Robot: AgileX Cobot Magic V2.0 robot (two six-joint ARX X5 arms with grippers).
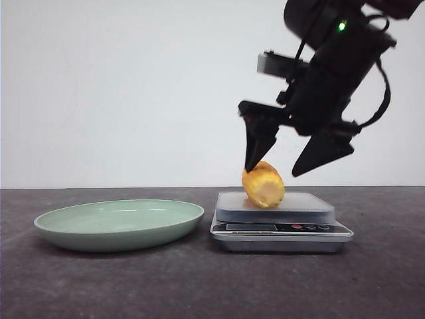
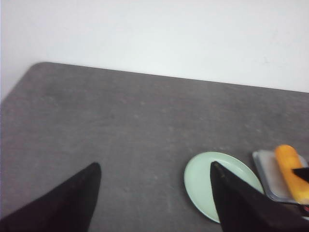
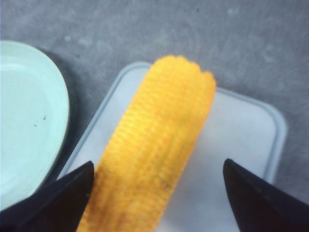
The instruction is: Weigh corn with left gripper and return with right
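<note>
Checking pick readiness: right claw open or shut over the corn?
Open. Right claw fingers spread either side of the corn on the scale.

You had a plain white wall behind a dark grey, faintly mottled table. Its far corner looked rounded in the left wrist view. The light was even and soft.

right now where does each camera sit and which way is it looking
Front: low at table height, facing forward at the plate, scale and corn; right gripper shows, open above the corn.
Left wrist: high, off to the side, looking down; left gripper open.
Right wrist: close above the corn; fingertips straddle it.
All three share plate, scale and corn.
</note>
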